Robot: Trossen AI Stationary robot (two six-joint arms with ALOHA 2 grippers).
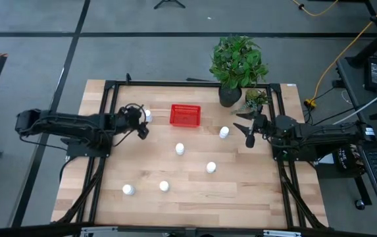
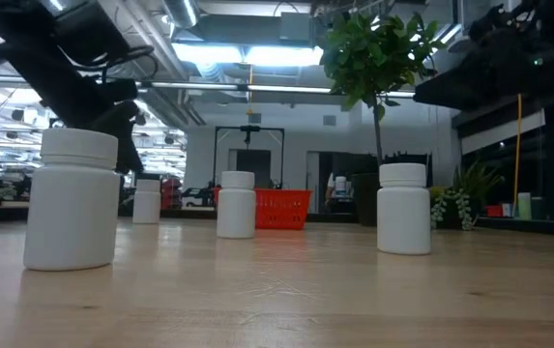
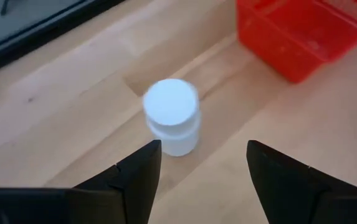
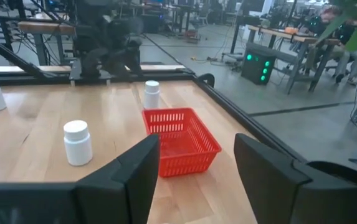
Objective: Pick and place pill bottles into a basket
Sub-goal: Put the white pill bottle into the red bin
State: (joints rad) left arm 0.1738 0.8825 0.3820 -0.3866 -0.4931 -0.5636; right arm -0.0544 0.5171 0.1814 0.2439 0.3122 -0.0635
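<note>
I've got the left gripper (image 3: 200,165) just beside the red basket (image 1: 185,116) on its left, jaws spread wide and holding nothing, with one pill bottle (image 3: 172,116) standing upright on the bench (image 1: 241,191) just ahead of them. The basket looks empty, so I judge this the first pick. Next I'd ease forward until the jaws straddle the bottle, then close. The right gripper (image 4: 194,171) hovers off the basket's right side, jaws also open and empty, near another bottle (image 1: 224,132). The other four bottles (image 1: 179,149) stand scattered in front of the basket, well apart from it.
</note>
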